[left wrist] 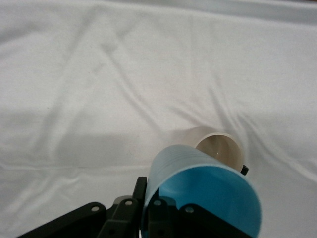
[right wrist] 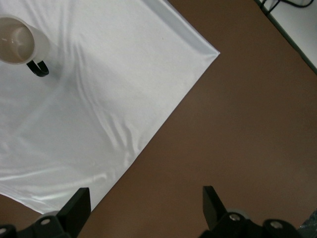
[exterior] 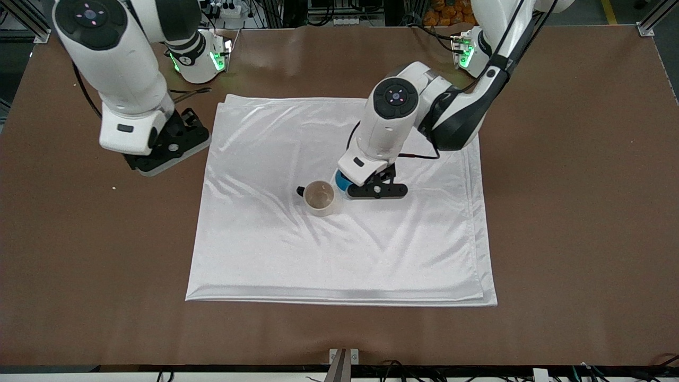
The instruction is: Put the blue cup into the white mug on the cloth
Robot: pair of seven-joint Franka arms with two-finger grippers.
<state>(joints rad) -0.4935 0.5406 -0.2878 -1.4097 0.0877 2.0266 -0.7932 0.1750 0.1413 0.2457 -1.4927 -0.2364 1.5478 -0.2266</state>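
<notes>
Over the cloth point(exterior: 339, 254), my left gripper point(exterior: 354, 187) has its jaws clamped on the blue cup point(left wrist: 198, 191), just beside the white mug point(exterior: 320, 197). My right gripper point(right wrist: 143, 203) waits over the worktop point(exterior: 573, 212), jaws wide.

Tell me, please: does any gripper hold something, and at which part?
The left gripper holds the blue cup by its rim, above the cloth. The right gripper is open and holds nothing.

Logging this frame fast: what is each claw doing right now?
Left claw: shut on the blue cup, over the cloth.
Right claw: open, holding nothing, waiting.
</notes>
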